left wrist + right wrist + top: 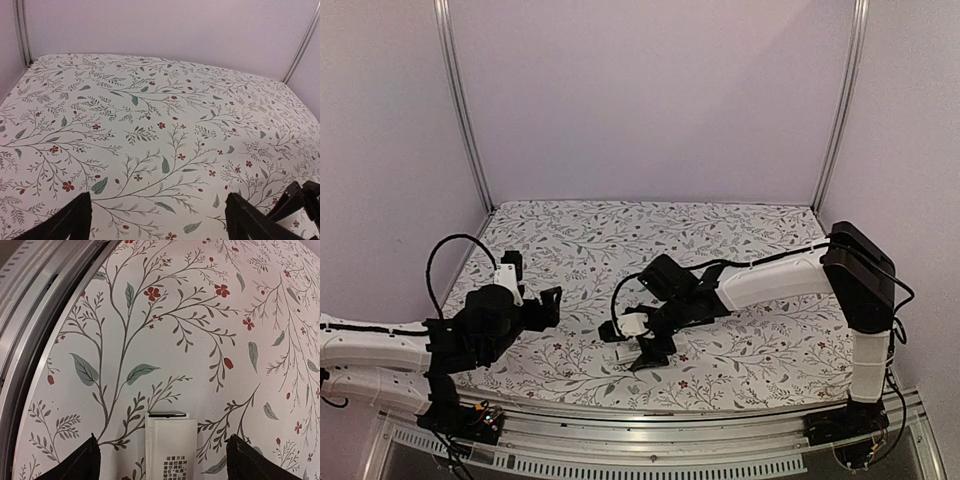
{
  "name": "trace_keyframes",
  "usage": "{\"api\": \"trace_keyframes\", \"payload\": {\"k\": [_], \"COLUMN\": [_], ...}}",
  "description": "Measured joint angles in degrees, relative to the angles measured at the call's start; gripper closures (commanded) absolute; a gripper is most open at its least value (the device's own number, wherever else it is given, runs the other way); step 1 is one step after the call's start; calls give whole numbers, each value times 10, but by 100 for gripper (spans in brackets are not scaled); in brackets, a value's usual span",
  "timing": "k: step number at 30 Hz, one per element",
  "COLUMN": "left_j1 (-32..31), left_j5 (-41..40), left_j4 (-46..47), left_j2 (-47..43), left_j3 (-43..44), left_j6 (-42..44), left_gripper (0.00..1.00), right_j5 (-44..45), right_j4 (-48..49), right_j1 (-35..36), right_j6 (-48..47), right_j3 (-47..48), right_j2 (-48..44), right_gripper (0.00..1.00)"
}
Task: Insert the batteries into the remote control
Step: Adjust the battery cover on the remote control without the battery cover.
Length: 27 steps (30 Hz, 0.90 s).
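Looking down from the top camera, we see the left gripper point(532, 283) at the left side of the floral cloth point(620, 235), its jaws spread wide with nothing between them. The right gripper point(636, 343) reaches in from the right to the near middle of the cloth. The remote control point(633, 323) shows there as a small white shape on the cloth, right at that gripper; from this height we cannot tell whether the fingers touch it.

Turning to the left wrist camera, we find its two dark fingers point(70, 220) at the bottom of the view, far apart, with only patterned cloth between them. This pincer is open and holds nothing. A dark part of the right arm pokes in at the lower right corner.

From the right wrist camera, we see the dark fingertips point(80, 460) likewise standing wide, one at each lower side. The remote control lies flat on the cloth between them. Its white body carries small printed lettering, and its far end is capped by a thin dark strip. Cloth shows on both sides of it, so neither fingertip touches it: this pincer is open too. A metal rail point(30, 315) runs along the left side.
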Motion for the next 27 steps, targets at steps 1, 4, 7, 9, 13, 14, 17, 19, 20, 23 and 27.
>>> {"api": "trace_keyframes", "payload": {"k": [1, 4, 7, 9, 13, 14, 17, 19, 20, 23, 27], "left_j1": [0, 5, 9, 12, 17, 17, 19, 19, 20, 21, 22], "left_j5": [-6, -19, -26, -28, -29, -29, -31, -31, -31, -31, -31], "left_j4": [2, 3, 3, 4, 4, 4, 4, 4, 4, 4, 4], "left_j2": [-6, -18, -23, -26, -27, -27, -31, -33, -34, -34, -34], "left_j3": [-5, -19, -24, -25, -25, -25, -25, -26, -26, -26, -26], "left_j6": [0, 1, 3, 5, 12, 13, 14, 15, 15, 16, 18], "left_gripper": [8, 7, 7, 7, 7, 7, 7, 7, 7, 7, 7], "right_j5": [5, 16, 27, 34, 39, 40, 45, 49, 49, 51, 55], "right_j4": [-2, -10, -14, -16, -26, -27, -28, -28, -29, -30, -30], "right_j1": [0, 3, 7, 9, 11, 12, 14, 15, 17, 21, 24], "right_j6": [-4, -16, -28, -32, -39, -40, -40, -41, -41, -39, -38], "right_j3": [6, 21, 28, 29, 34, 35, 36, 36, 36, 36, 36], "right_j2": [5, 15, 23, 29, 41, 42, 42, 42, 42, 42, 42], "right_gripper": [16, 18, 20, 21, 26, 27, 35, 38, 38, 44, 49]}}
